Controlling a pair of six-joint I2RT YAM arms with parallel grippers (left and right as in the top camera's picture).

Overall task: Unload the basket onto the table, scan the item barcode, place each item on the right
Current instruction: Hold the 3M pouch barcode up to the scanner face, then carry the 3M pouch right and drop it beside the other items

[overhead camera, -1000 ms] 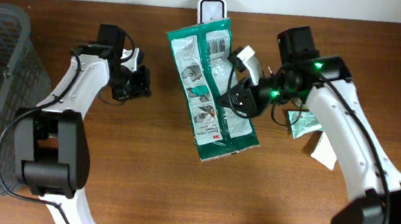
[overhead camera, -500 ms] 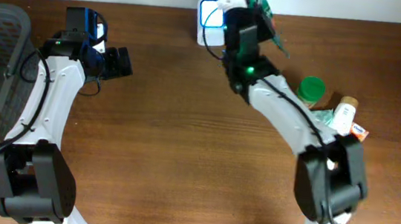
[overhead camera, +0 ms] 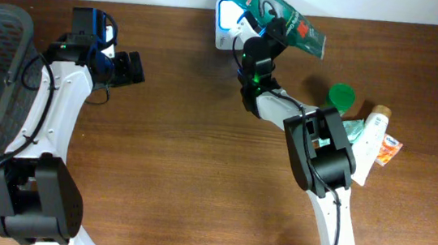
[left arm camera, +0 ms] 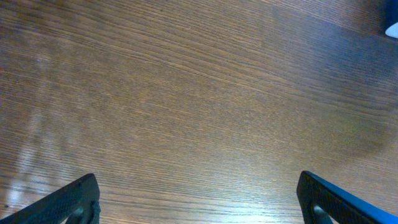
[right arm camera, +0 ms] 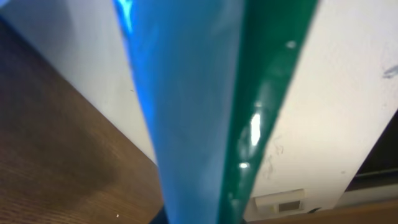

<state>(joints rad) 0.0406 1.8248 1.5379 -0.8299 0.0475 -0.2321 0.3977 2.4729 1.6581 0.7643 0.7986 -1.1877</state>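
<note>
Right gripper [overhead camera: 268, 31] on packet [right arm camera: 186, 93], edge-on wrist-side

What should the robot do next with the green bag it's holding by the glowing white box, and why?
Probably tilt the green packet slightly so its barcode faces the white scanner. The right gripper is shut on the packet just over the scanner, and blue light falls on it in the wrist view, but no barcode shows.

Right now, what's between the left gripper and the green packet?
Overhead view: bare table, then the white scanner beside the green packet.
</note>
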